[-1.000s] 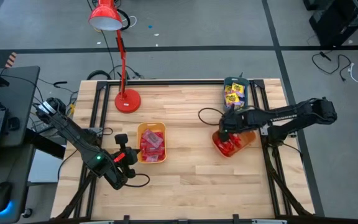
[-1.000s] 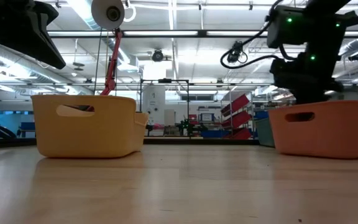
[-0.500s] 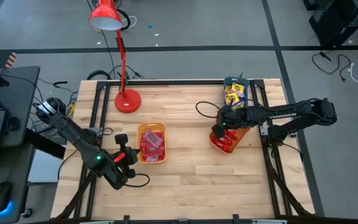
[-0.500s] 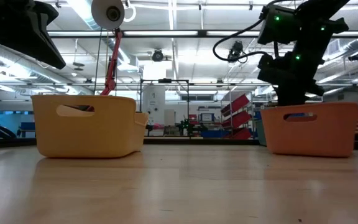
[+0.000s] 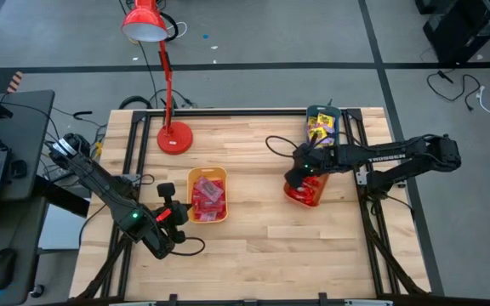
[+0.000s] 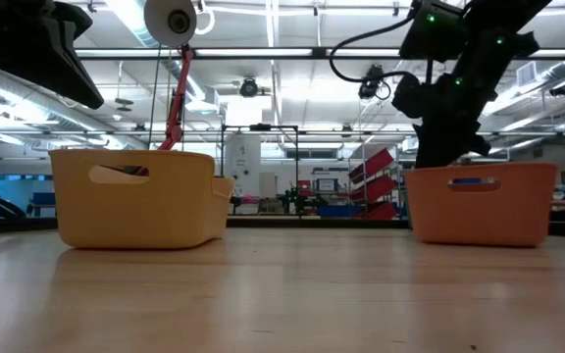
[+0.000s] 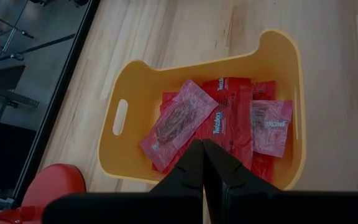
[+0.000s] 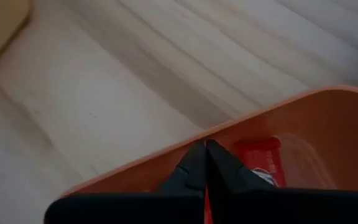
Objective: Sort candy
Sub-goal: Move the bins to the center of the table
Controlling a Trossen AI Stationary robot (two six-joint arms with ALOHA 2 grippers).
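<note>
Red and pinkish candy (image 7: 222, 124) lies in the yellow tray (image 5: 196, 178) at the table's left middle. Just off that tray's left side my left gripper (image 5: 179, 214) hangs shut, its fingertips (image 7: 202, 149) above the tray and touching nothing. An orange tray (image 5: 289, 192) right of centre holds red candy (image 8: 260, 155). My right gripper (image 5: 298, 177) is shut at this tray's left wall. Yellow candy (image 5: 320, 129) fills a teal tray (image 5: 311, 110) at the far right. My right gripper has its shut fingers (image 8: 197, 163) against the orange tray's left wall, at the rim (image 8: 166, 163). It comes slanting down from the table's right, the fingers on the tray's inner side. The tray stands flat on the table.
A red desk lamp (image 5: 173, 136) stands at the far left of the table, its head over the far edge. Bare wood lies between the two trays (image 6: 312, 284) and along the near edge. Black frame rails (image 5: 373, 221) run along the table's left and right sides.
My right gripper has gone toward the table's left edge and tipped less steeply down, staying shut. The orange tray has slid along the table to the left with it and turned a little.
</note>
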